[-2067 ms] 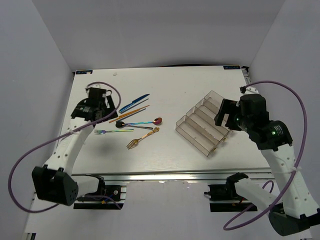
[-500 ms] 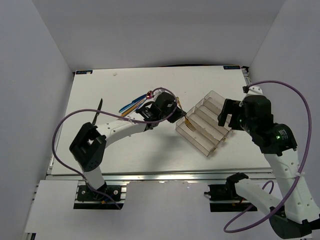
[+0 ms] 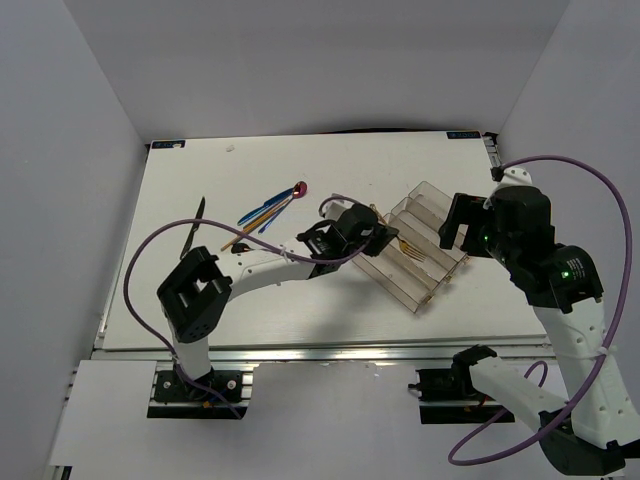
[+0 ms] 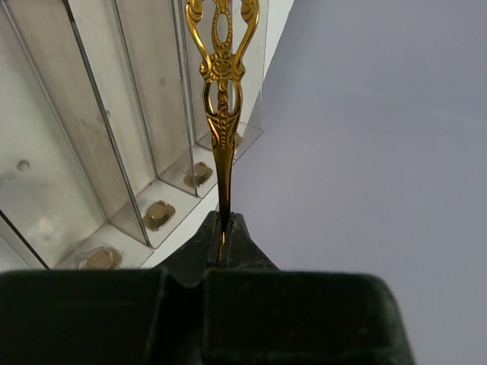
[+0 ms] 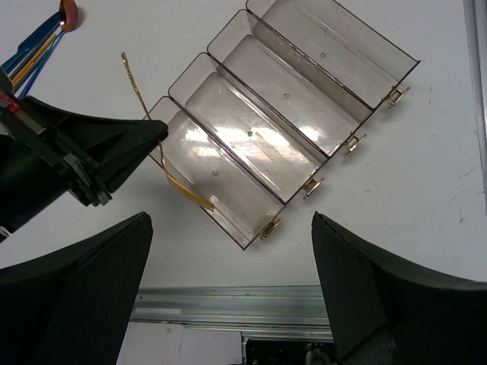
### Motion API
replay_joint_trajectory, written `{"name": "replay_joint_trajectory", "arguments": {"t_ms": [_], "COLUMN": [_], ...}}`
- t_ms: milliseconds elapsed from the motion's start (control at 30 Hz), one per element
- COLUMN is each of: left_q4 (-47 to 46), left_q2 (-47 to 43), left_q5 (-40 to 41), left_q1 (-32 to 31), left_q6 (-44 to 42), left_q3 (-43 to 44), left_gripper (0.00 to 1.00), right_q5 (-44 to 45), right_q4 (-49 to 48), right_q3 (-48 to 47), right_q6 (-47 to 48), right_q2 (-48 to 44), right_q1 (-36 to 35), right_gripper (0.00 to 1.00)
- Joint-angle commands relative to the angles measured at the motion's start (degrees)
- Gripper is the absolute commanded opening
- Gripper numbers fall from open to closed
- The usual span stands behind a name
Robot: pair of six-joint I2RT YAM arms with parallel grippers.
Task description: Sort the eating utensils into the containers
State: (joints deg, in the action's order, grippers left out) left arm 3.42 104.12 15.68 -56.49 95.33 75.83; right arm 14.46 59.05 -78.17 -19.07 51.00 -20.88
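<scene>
My left gripper (image 3: 388,240) is shut on the slim gold fork (image 3: 411,250) and holds it out over the clear smoky tray (image 3: 432,205). In the left wrist view the jaws pinch the fork's thin neck, and its ornate handle (image 4: 221,91) points away above the tray's long compartments (image 4: 72,144). In the right wrist view the fork (image 5: 186,192) shows through the wall of the compartment nearest the left gripper (image 5: 161,131). Whether it touches the tray I cannot tell. My right gripper (image 5: 230,220) stands wide open, empty, above the tray's right side.
A bunch of blue, gold-brown and iridescent utensils (image 3: 268,210) lies left of the tray, also showing in the right wrist view (image 5: 38,42). A dark slim piece (image 3: 195,222) lies near the table's left edge. The table's front rail (image 5: 304,304) runs just below the tray.
The gold fork left the table in my left gripper's grip. Over the last half second that arm carried it further right, over the tray. The right gripper stayed open.
</scene>
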Motion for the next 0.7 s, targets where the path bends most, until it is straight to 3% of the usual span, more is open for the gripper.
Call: {"name": "replay_joint_trajectory", "arguments": {"t_ms": [0, 367, 500, 667], "left_q4": [-1.13, -0.17, 0.61, 2.47], "left_q2": [1.17, 6.36, 6.19, 6.01], "left_q5": [1.02, -1.01, -1.01, -0.74], "left_q1": [-1.52, -4.24, -4.94, -6.08], "left_q6": [3.64, 6.09, 6.18, 6.27], "left_q3": [-0.33, 0.11, -0.16, 0.81], "left_gripper": [0.00, 0.03, 0.12, 0.33], "right_q5": [0.31, -0.57, -0.66, -0.84], "right_q4": [0.19, 0.02, 0.02, 0.19], "right_q3": [-2.34, -2.34, -2.07, -1.46], "right_q6": [0.79, 0.88, 0.88, 0.79], "right_q2": [-0.11, -0.64, -1.26, -1.87], "right_q1": [-0.12, -0.12, -0.03, -0.03], "right_gripper": [0.89, 0.89, 0.89, 0.89]}}
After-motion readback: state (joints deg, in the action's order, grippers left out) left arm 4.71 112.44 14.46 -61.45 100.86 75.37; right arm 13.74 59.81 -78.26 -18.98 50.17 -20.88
